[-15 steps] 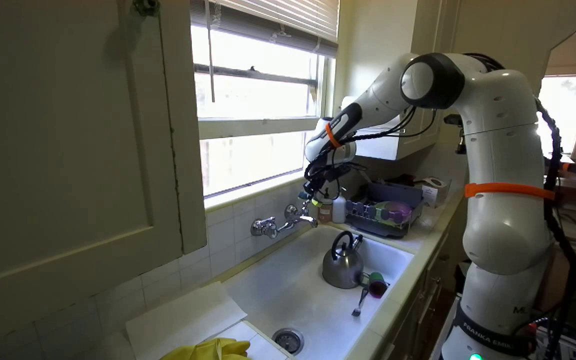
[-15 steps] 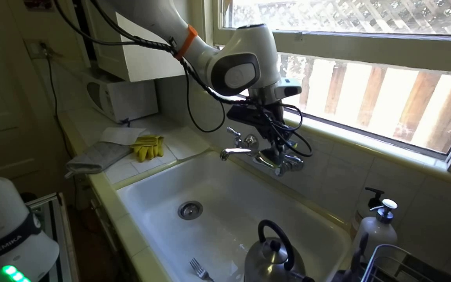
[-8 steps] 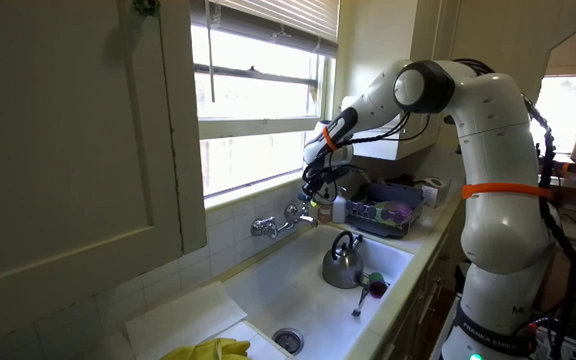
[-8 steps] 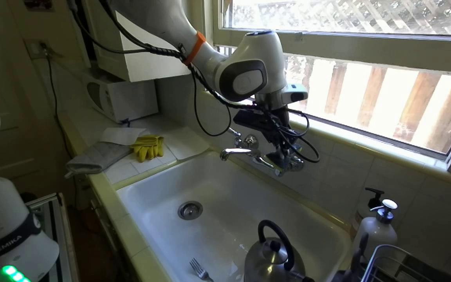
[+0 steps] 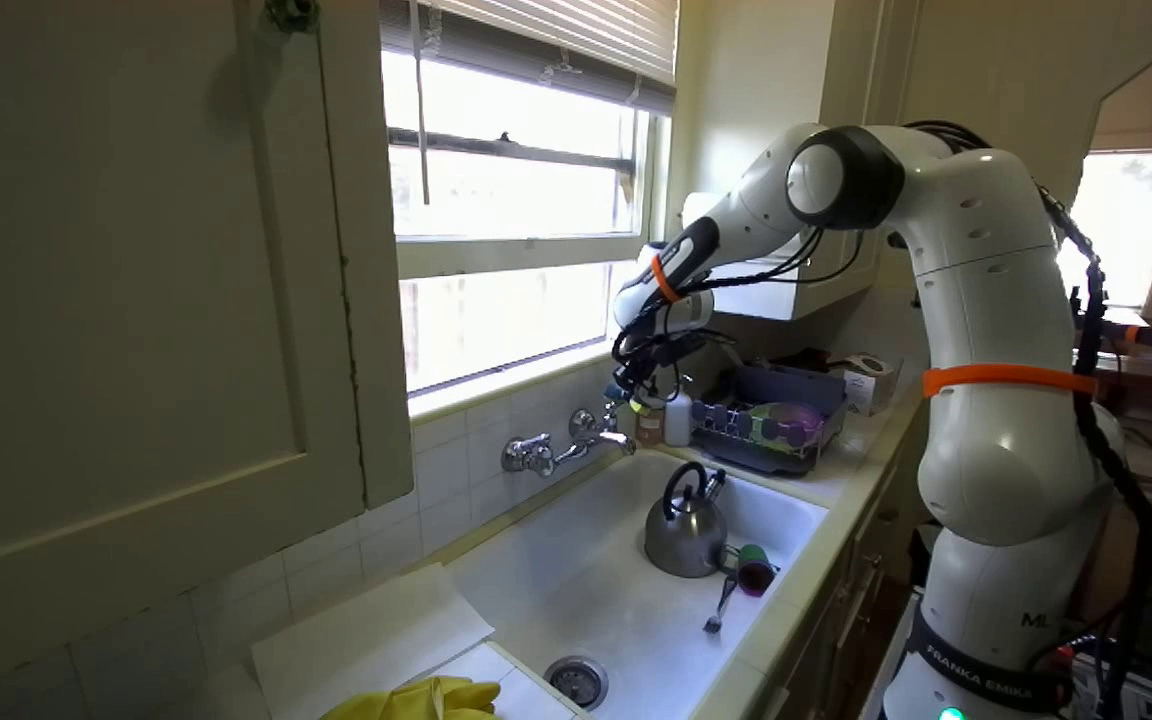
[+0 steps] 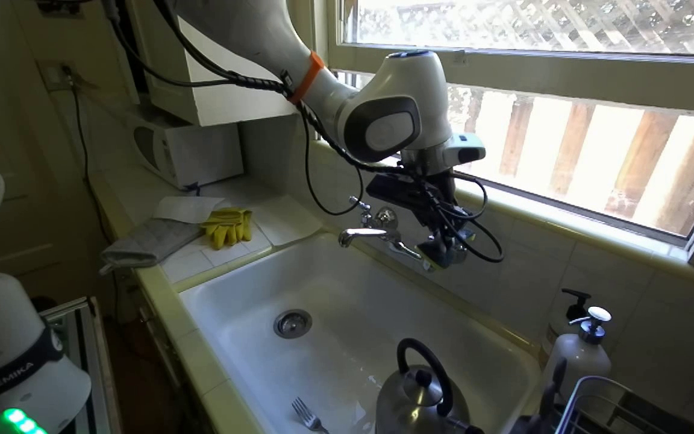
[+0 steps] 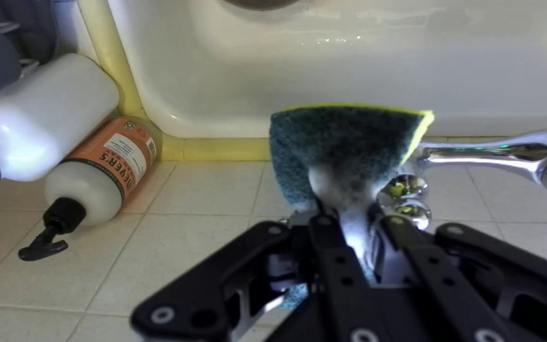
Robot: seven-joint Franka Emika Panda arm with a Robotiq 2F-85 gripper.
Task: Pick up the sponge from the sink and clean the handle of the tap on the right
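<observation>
Gripper (image 7: pixel 348 211) is clamped on the sponge (image 7: pixel 344 135), squeezing it from both sides. In the wrist view sponge is bunched, fanning out past the gripper's end toward the sink (image 7: pixel 397 80), dark green face showing, yellow along the edge, whitish at the pinch. Tap (image 7: pixel 487 155) is just right of sponge there; touching or not, can't tell. In an exterior view sponge, dim, is at the gripper's lower end, in front of the tap's right end and above the sink's far edge; kettle (image 6: pixel 418 398) stands in the sink, near right, fork (image 6: pixel 307 413) lies left of it, white bottle (image 6: pixel 585 358) stands right of the sink, gloves (image 6: pixel 225 228) lie to its left
</observation>
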